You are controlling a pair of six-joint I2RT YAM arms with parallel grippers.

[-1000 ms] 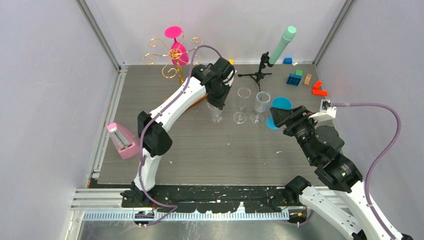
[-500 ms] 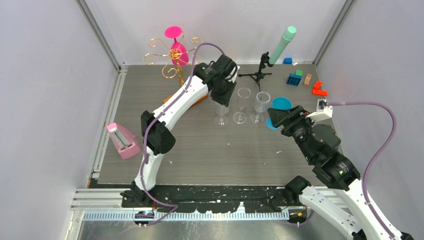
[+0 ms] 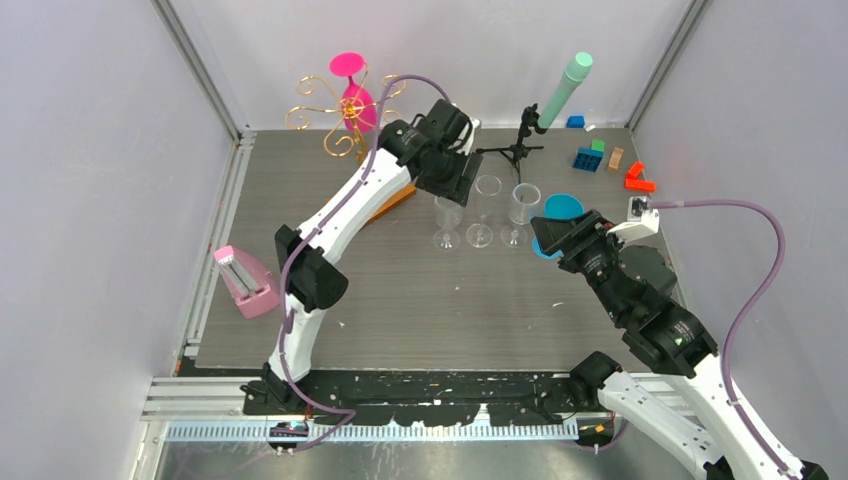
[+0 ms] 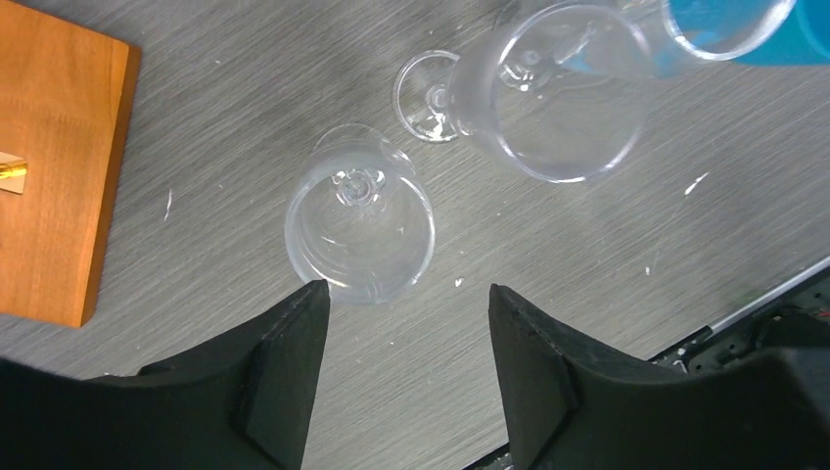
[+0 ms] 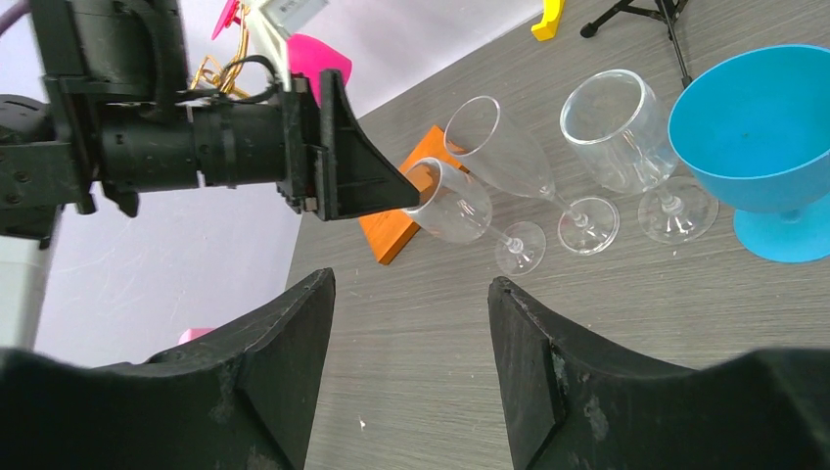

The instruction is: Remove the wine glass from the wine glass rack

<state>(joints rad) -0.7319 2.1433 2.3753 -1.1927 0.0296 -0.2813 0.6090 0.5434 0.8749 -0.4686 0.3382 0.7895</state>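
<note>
The gold wire wine glass rack (image 3: 330, 110) stands at the back left, and a pink wine glass (image 3: 358, 105) hangs upside down on it. Its orange base (image 4: 54, 166) lies partly under my left arm. A clear wine glass (image 3: 447, 222) (image 4: 360, 227) stands upright on the table, first in a row with two other clear glasses (image 3: 483, 210) (image 3: 520, 208). My left gripper (image 3: 455, 188) (image 4: 406, 294) hovers open just above and beside it, with nothing between the fingers. My right gripper (image 3: 545, 235) (image 5: 411, 284) is open and empty, next to a blue glass (image 3: 558, 212).
A black tripod stand (image 3: 515, 150) holds a mint-green tube (image 3: 565, 88) at the back. Coloured blocks (image 3: 592, 158) and an orange piece (image 3: 637, 178) lie at the back right. A pink object (image 3: 245, 283) sits at the table's left edge.
My left gripper carried the clear glass a little to the right, opened and let it go, then pulled up and back. The right arm shifted slightly.
</note>
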